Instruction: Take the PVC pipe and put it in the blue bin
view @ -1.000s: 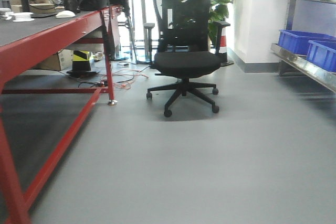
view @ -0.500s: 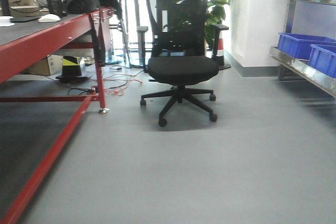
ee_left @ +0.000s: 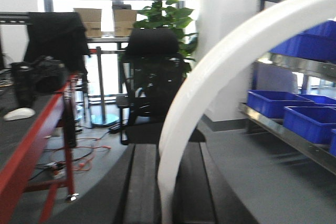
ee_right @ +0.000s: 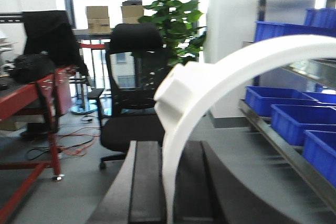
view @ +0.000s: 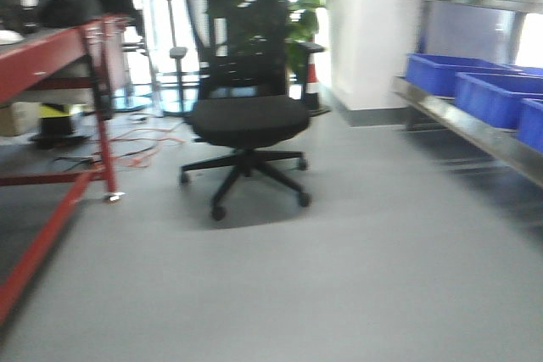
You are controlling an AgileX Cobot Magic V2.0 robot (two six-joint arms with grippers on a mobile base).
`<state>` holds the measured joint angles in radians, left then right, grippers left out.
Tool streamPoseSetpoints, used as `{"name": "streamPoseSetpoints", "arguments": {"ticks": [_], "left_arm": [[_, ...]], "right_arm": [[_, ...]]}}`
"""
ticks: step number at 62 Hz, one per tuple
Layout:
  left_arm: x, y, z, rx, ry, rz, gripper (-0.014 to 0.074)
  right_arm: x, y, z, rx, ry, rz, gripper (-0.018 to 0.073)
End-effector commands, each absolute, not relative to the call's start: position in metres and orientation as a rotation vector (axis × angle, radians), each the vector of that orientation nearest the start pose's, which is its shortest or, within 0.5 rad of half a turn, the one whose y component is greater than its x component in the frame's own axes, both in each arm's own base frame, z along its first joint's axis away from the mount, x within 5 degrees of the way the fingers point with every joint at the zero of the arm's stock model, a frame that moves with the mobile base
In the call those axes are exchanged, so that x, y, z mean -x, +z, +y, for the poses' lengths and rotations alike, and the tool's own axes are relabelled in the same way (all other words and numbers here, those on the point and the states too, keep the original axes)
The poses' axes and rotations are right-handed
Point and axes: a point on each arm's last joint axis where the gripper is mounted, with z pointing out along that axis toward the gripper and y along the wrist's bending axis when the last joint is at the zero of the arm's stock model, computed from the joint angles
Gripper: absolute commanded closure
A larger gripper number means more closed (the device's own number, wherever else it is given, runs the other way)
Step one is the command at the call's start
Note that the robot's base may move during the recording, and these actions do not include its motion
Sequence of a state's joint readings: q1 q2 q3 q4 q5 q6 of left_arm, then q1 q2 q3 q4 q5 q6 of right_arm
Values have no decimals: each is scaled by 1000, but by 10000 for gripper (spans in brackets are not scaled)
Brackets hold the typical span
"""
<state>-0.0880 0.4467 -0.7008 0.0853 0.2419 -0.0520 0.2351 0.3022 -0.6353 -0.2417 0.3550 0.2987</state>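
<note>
Nearest, the left fingers are closed on the PVC pipe. The white arc rises from between them and sweeps up and to the right, out of view. The right fingers likewise clamp a white arc, which runs off to the right. It cannot be determined whether both grip one piece or two.

Probable reason for the hold: a clamp low on the curve carries the long arc above the floor and clear of furniture during transport. The pipe is therefore in hand and not yet in any bin.

Further out stands a black office chair. The red worktop lies to the left. To the right, a steel shelf carries the blue bins. A plant stands behind the chair. Which bin is intended cannot be determined.

View differences:
- The front view is blurred and shows neither fingers nor pipe. This view shows more of the open floor ahead and the chair's casters.
- Only the wrist views confirm the grip.
- Only the right wrist view shows a flat squared block on the arc. The left wrist view shows plain curve only.
</note>
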Motion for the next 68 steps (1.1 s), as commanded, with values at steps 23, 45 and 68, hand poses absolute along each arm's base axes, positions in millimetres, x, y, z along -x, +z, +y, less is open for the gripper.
{"name": "streamPoseSetpoints", "arguments": {"ticks": [23, 45, 68], "left_arm": [[-79, 397, -6, -74, -37, 1436, 707], [-79, 397, -6, -74, -37, 1436, 707], [-79, 397, -6, -74, -37, 1434, 707]], "right_arm": [[-51, 376, 4, 57, 177, 1471, 722], [-51, 376, 4, 57, 177, 1471, 722], [-51, 376, 4, 57, 177, 1471, 722]]}}
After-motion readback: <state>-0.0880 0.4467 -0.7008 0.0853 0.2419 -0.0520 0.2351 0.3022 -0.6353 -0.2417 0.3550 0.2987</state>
